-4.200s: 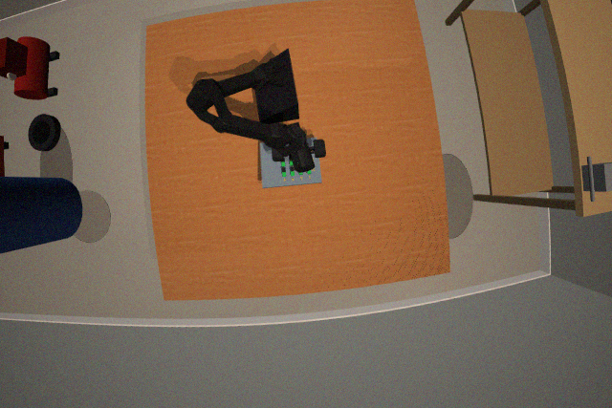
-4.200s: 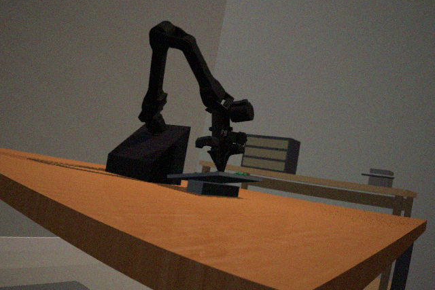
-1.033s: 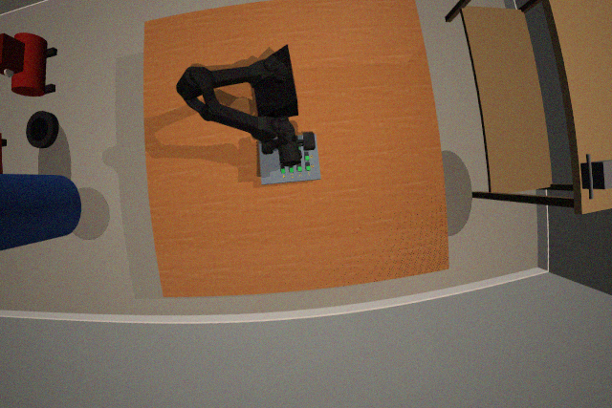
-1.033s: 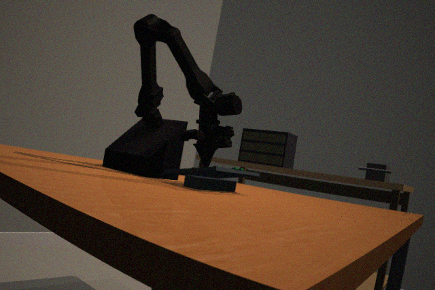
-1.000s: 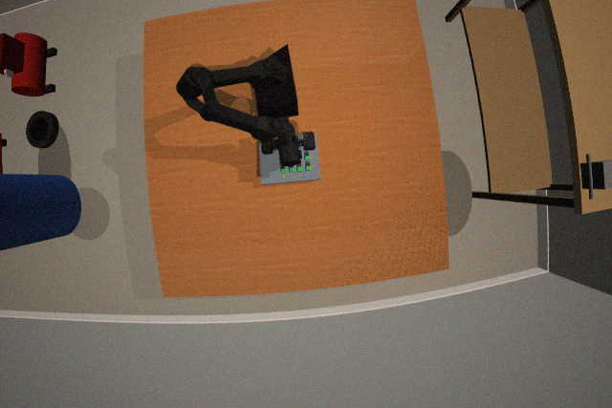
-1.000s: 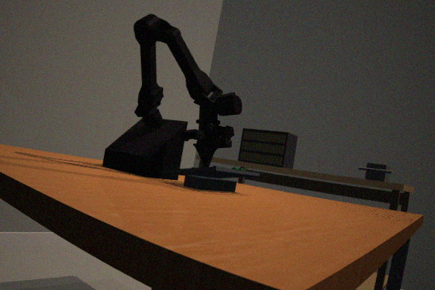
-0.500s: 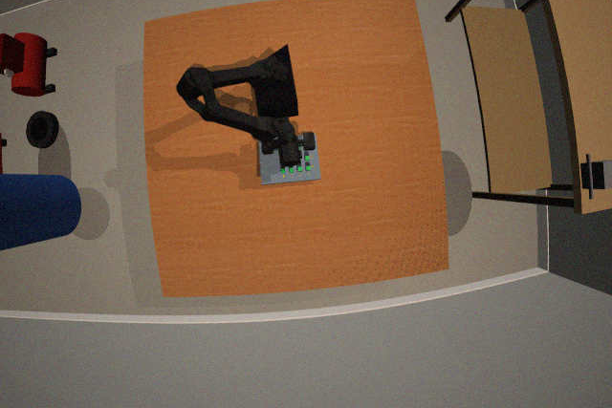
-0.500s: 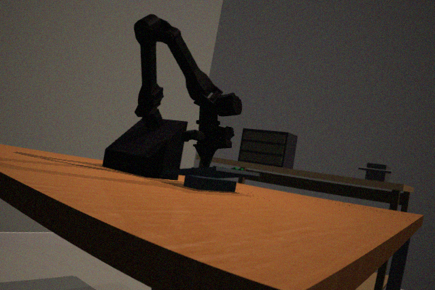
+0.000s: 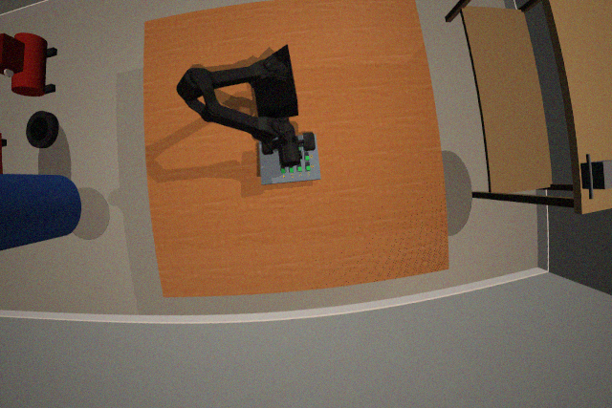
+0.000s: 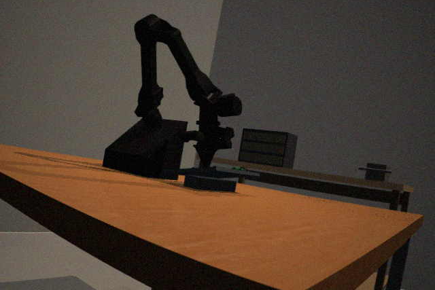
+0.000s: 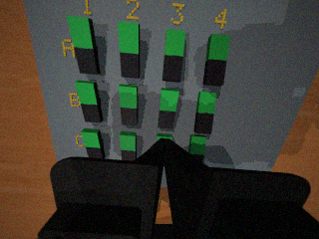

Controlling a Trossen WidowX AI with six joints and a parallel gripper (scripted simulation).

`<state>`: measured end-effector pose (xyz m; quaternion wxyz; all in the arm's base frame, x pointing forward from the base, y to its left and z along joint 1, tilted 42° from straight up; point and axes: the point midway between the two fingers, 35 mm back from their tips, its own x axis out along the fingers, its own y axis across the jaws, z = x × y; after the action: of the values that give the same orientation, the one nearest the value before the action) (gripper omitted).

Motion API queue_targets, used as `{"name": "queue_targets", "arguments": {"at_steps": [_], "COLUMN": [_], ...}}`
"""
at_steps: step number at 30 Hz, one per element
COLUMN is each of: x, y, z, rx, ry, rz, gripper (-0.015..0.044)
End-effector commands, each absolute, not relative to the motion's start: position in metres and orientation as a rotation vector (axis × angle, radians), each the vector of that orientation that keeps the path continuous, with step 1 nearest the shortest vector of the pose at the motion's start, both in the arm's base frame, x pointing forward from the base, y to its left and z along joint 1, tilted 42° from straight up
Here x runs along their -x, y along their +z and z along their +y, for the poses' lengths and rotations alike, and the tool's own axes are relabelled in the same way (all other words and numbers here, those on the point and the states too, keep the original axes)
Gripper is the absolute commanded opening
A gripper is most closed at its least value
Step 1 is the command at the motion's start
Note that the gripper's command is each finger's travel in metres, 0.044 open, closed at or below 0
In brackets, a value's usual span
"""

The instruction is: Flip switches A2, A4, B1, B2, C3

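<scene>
The blue-grey switch panel (image 9: 271, 171) (image 10: 211, 183) (image 11: 259, 119) bears rows A to C and columns 1 to 4. Each visible switch has a green far half and a dark near half; which end is raised is hard to tell. In the wrist view are A2 (image 11: 129, 49), A4 (image 11: 216, 59), B1 (image 11: 88, 101), B2 (image 11: 128, 105) and C3 (image 11: 164, 135), of which only a green strip shows. My gripper (image 11: 163, 142) (image 10: 205, 166) is shut and empty, pointing down. Its tips are low over the panel and cover the near part of C3; whether they touch it is not clear.
Other switches stand close around the tips: B3 (image 11: 168, 109) just beyond, C2 (image 11: 128, 144) to the left and C4 (image 11: 197, 147) to the right. The black arm base (image 9: 276, 92) (image 10: 140, 153) stands behind the panel on the wooden table (image 9: 296, 235) (image 10: 245, 223).
</scene>
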<state>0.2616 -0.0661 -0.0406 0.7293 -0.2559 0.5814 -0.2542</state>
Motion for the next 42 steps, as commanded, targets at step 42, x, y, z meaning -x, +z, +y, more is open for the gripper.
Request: {"name": "queue_targets", "arguments": {"at_steps": [42], "x": [-0.277], "y": [0.004], "z": [-0.004], "rx": [0.564], "ry": [-0.545], "rz": [1.260], "gripper": [0.0000]}}
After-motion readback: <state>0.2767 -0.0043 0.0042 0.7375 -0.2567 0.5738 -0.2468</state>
